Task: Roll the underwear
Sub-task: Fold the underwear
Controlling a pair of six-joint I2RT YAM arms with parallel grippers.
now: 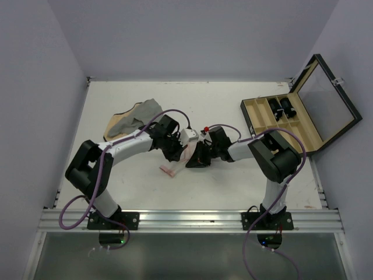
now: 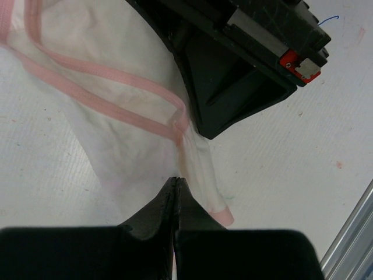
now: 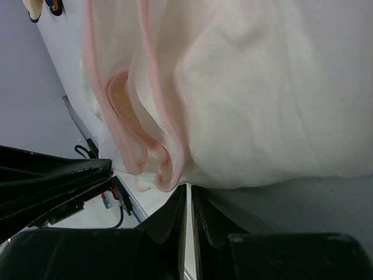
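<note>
With the underwear (image 2: pixel 116 87) bunched mid-worktop (image 1: pixel 233 181), the left gripper (image 2: pixel 175 185) with jaws together at its trimmed edge and the right gripper (image 3: pixel 187 189) pinching a fold, you should hold even tension and roll tight.

White underwear (image 2: pixel 116 76) with pink trim, grey cloth (image 1: pixel 149 108), tan cloth (image 1: pixel 118 124); white table (image 1: pixel 204 99)

Soft, even light falls from above. In the top view the white worktop (image 1: pixel 233 186) is bright without glare, and the arms cast only faint, short shadows. Both wrist views show the underwear (image 2: pixel 116 87) pale and slightly washed out, with a grey shadow beneath it in the right one. The left gripper (image 2: pixel 175 184), close to the lens, is a black mass without detail.
</note>
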